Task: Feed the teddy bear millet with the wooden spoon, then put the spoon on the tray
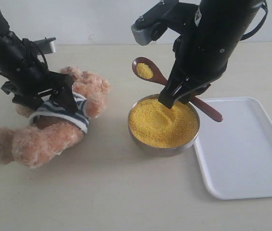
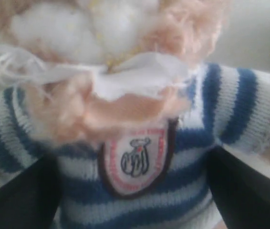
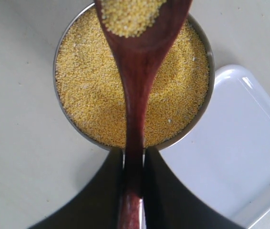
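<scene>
Firmly clenched partway along the slim handle of the wooden spoon (image 3: 137, 71), the right gripper (image 3: 134, 157) held it above the metal bowl (image 3: 56, 62), scoop facing up and out ahead of the jaws, heaped with a small load of millet (image 3: 87, 95). Directly beneath the gripper lay the rest of the millet, fine bright-yellow grain filling the bowl nearly to its rim. The white tray (image 3: 240, 143) sat just beside the bowl, on the side away from the bear. Dark reddish-brown and glossy, the spoon looked stiff and light, but its smooth finish could twist in so narrow a pinch. The loose grain would likely spill at any tilt, so a hold well back on the handle seemed the sound one. Well apart, across the bowl, the left gripper (image 2: 135, 191) stood at the teddy bear (image 1: 54, 134), jaws spread wide to either side of its blue-and-white striped shirt and chest badge (image 2: 136, 160). Whether they pressed the soft plush could not be told. Fluffy and light brown, the bear reclined on the pale table (image 1: 102, 192).
</scene>
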Motion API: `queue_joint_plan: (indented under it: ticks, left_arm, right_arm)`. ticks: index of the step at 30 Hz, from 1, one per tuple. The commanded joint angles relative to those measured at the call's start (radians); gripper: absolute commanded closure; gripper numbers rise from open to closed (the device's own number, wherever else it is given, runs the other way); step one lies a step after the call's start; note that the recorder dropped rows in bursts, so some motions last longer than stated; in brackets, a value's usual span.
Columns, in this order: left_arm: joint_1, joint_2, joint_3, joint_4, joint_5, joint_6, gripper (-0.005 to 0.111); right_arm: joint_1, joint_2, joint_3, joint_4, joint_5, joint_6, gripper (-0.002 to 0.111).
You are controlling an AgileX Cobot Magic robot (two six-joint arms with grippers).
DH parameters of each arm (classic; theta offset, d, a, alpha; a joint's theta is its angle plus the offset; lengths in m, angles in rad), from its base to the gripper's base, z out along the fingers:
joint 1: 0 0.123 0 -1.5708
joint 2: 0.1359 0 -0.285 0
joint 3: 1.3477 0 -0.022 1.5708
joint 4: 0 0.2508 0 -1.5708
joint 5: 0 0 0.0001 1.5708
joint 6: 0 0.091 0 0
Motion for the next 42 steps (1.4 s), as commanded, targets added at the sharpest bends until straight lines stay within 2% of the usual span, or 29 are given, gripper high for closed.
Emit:
queue_joint_plan:
  ticks: [1,6,8,9,10,11,12,16,23,26,30,39,42]
  left_arm:
    - [-0.036,0.058,-0.002,-0.003,0.002,-0.011,0.026]
    - [-0.096,0.116,-0.002,-0.007,-0.045,-0.011,0.024]
    - [-0.102,0.129,-0.002,-0.009,-0.047,-0.027,0.029]
    - [-0.102,0.129,-0.002,-0.002,-0.047,-0.037,0.043]
    - [-0.102,0.129,-0.002,-0.001,-0.047,-0.037,0.05]
    - [-0.102,0.129,-0.002,-0.001,-0.047,-0.037,0.066]
    - [-0.102,0.129,-0.002,-0.001,-0.047,-0.037,0.077]
    - [-0.102,0.129,-0.002,-0.001,-0.028,-0.028,0.103]
    - [-0.1,0.104,-0.004,0.011,0.072,-0.023,0.103]
    - [-0.1,0.046,-0.004,0.015,0.078,-0.021,0.103]
    - [-0.1,-0.039,-0.004,0.017,0.153,-0.01,0.103]
    - [-0.1,-0.132,-0.004,0.05,0.16,-0.01,0.103]
    - [-0.108,-0.132,-0.004,0.13,0.164,-0.057,0.103]
  right_arm:
    - [0.001,-0.016,-0.004,-0.002,-0.005,-0.003,0.109]
    - [0.001,-0.016,-0.004,-0.002,0.001,-0.001,0.109]
    - [0.001,-0.016,-0.004,-0.002,0.003,0.001,0.109]
    - [0.001,-0.016,-0.004,-0.002,0.008,0.001,0.109]
    - [0.001,-0.016,-0.004,-0.002,0.01,0.001,0.109]
    - [0.001,-0.016,-0.004,-0.002,0.013,0.001,0.109]
    - [0.001,-0.016,-0.004,-0.002,0.014,0.001,0.109]
    - [0.001,-0.027,-0.004,-0.002,0.016,0.002,0.109]
    - [0.001,-0.048,-0.004,-0.002,0.024,0.002,0.109]
    - [0.001,-0.048,-0.004,-0.002,0.024,0.002,0.109]
    - [0.001,-0.048,-0.004,-0.002,0.024,0.002,0.109]
    - [0.001,-0.048,-0.004,-0.002,0.021,0.002,0.109]
    - [0.001,-0.048,-0.004,-0.002,0.021,-0.012,0.109]
